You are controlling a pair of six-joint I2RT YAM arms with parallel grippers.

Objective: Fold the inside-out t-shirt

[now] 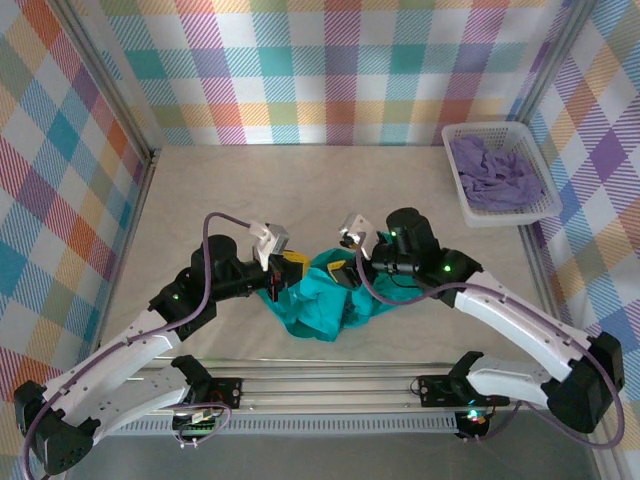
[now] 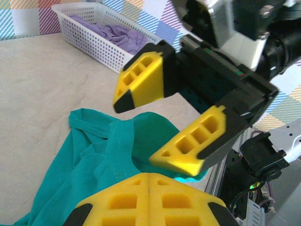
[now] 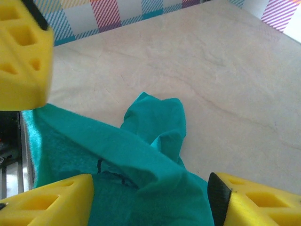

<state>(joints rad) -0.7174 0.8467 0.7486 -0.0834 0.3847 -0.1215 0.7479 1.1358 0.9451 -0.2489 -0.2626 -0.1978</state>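
The inside-out t-shirt (image 1: 325, 305) is teal and lies bunched near the table's front edge, between the two arms. My left gripper (image 1: 283, 277) sits at its left end, yellow pads pressed together (image 2: 148, 181). A raised hem ridge of the t-shirt (image 2: 117, 146) runs right up to its tips. My right gripper (image 1: 346, 272) hovers over the right part of the heap with its jaws apart. Its fingers (image 3: 47, 202) straddle a thick fold of the t-shirt (image 3: 155, 174) without pinching it. In the left wrist view that open right gripper (image 2: 141, 129) hangs just above the cloth.
A white mesh basket (image 1: 500, 215) holding a lavender-purple garment (image 1: 495, 170) stands at the back right, also seen as the basket (image 2: 94, 44) in the left wrist view. Plaid walls close in the pale table (image 1: 300, 190). A metal rail (image 1: 330, 385) runs along the front edge.
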